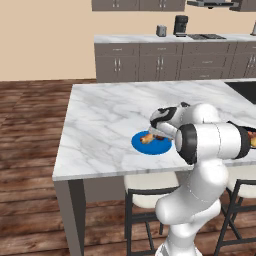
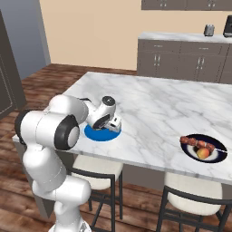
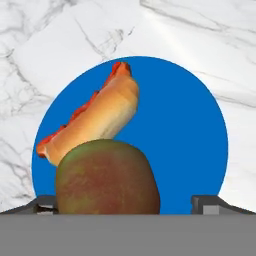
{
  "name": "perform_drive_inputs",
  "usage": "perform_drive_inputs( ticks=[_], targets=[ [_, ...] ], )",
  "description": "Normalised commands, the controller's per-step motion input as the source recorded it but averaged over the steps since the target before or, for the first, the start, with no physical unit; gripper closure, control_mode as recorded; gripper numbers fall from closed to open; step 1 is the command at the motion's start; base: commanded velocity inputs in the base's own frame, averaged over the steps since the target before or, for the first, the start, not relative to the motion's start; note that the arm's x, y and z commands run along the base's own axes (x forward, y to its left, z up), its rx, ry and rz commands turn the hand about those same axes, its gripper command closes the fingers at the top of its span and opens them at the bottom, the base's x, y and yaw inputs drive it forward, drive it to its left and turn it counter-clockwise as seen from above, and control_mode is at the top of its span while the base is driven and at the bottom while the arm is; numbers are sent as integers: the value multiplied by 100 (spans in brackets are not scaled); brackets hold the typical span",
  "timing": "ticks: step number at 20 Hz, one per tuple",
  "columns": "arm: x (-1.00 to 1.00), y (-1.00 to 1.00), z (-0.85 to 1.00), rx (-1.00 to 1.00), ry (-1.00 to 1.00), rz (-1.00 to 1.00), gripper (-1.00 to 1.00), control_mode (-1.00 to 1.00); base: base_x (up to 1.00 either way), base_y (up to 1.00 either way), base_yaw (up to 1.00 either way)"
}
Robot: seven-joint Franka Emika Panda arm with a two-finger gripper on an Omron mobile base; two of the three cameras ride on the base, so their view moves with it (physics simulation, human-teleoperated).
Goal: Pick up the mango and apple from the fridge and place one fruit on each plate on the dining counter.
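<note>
End effector [image 3: 128, 204] open, round apple [image 3: 107, 177], flat blue plate [image 3: 185, 130]

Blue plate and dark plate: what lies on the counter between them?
Bare marble between the blue plate and dark plate on the dining counter, seen in the right base view.

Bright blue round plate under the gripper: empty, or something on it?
Not empty. The bright blue round plate carries a hot dog in a bun and a rounded red-green fruit, seen between the open gripper fingertips.
</note>
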Motion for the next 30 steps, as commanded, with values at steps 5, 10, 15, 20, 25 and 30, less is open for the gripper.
perform_drive_inputs(
  ticks=[5,10,15,20,25,30],
  targets=[
    [54,8,-43,0,3,-2,-100,-100,0,0,0],
    [31,9,-63,-1,1,-1,-100,-100,0,0,0],
    [-50,-8,-7,0,-19,4,-100,-100,0,0,0],
    [-97,-3,79,9,-37,16,-100,-100,0,0,0],
    [-100,0,100,10,-11,16,-100,-100,0,0,0],
    [-98,10,100,6,5,7,-100,-100,0,0,0]
  ],
)
